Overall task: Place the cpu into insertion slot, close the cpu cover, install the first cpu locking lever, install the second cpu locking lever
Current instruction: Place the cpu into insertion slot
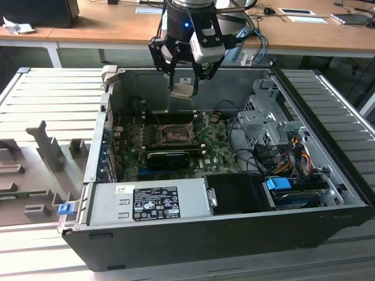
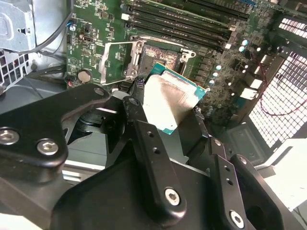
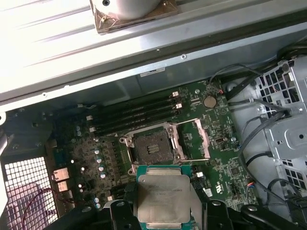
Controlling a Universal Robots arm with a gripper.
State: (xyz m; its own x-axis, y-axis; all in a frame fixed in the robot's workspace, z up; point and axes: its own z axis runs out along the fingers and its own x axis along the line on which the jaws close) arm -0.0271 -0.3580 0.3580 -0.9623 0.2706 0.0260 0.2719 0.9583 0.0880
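1. In the exterior view my claw hangs at the upper middle of the frame, over the rear wall of the open computer case and well above the green motherboard
2. The claw is closed on the cpu. In both wrist views my dark fingers press on two opposite edges of the chip, and its pale metal top faces the cameras
3. The insertion slot sits near the centre of the exterior frame, lower than the claw and almost straight under it in the picture. I judge that it lies down and forward of me, well apart from the chip and not yet near touching
4. In the first wrist view the slot shows bare, a dark square inside its thin metal rim, with nothing seated in it
5. The cpu cover is swung open and lies just beside the slot, so the opening is free from above
6. The chip is close to square and has no real long axis to line up. Its edges look roughly parallel to the slot's rim, perhaps slightly turned, and I cannot tell how level I hold it
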